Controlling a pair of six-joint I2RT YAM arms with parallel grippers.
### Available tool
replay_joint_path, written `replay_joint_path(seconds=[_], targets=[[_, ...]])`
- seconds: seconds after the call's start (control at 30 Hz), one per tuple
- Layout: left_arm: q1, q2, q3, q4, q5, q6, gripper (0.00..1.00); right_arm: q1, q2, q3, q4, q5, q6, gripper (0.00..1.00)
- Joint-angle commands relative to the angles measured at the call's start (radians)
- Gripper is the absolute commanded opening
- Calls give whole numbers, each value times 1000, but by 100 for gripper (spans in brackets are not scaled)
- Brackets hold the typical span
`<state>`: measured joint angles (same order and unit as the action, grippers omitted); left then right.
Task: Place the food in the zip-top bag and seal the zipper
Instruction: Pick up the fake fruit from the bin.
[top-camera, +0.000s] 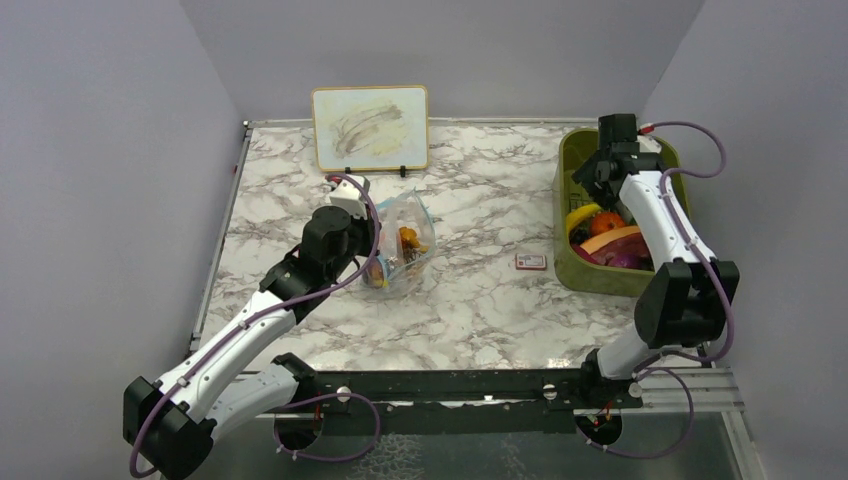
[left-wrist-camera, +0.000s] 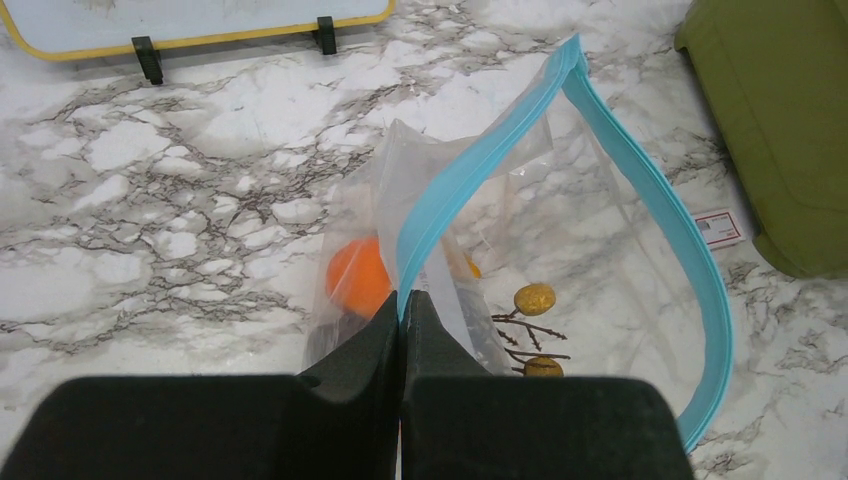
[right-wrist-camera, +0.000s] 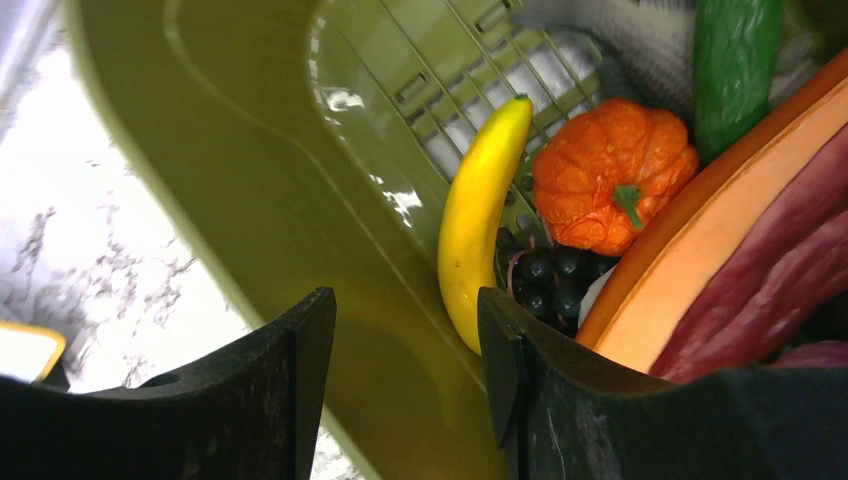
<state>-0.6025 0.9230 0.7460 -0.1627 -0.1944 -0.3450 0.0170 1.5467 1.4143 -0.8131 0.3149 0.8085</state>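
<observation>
The clear zip-top bag (top-camera: 405, 243) stands on the marble table left of centre, its mouth wide open. My left gripper (left-wrist-camera: 403, 300) is shut on the light-blue zipper (left-wrist-camera: 470, 170) at the near side of the mouth. Inside the bag lie an orange round piece (left-wrist-camera: 355, 275) and small yellow balls on a twig (left-wrist-camera: 535, 298). My right gripper (right-wrist-camera: 405, 305) hangs open and holds nothing, over the inner wall of the olive bin (right-wrist-camera: 250, 150). Just beyond its fingers lie a yellow banana (right-wrist-camera: 480, 210), an orange pumpkin (right-wrist-camera: 612, 170), dark grapes (right-wrist-camera: 555, 275) and a green piece (right-wrist-camera: 735, 65).
The olive bin (top-camera: 562, 200) sits at the right edge of the table, and it also holds a large orange and purple slice (right-wrist-camera: 720, 230). A small red-and-white card (top-camera: 531, 262) lies between bag and bin. A framed whiteboard (top-camera: 370, 126) stands at the back.
</observation>
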Motion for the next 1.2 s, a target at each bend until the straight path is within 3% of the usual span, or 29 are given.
replay_joint_path(seconds=[0.0,0.43,0.67,0.9,1.03,1.17], targets=[[0,-4,47,-12,27,2,0,-16,94,22,-61,-28,149,55],[0,-3,69,-43,40,-2,0,-29,260,84,-194,125,380,56],[0,-10,58,-52,35,-2,0,-43,300,54,-84,61,378,57],[0,-7,57,-51,46,-12,0,-43,391,95,-95,56,435,56],[-1,-14,56,-52,38,-9,0,-43,425,109,-106,58,461,54],[-2,-21,47,-51,32,-18,0,-43,415,91,-56,59,432,44]])
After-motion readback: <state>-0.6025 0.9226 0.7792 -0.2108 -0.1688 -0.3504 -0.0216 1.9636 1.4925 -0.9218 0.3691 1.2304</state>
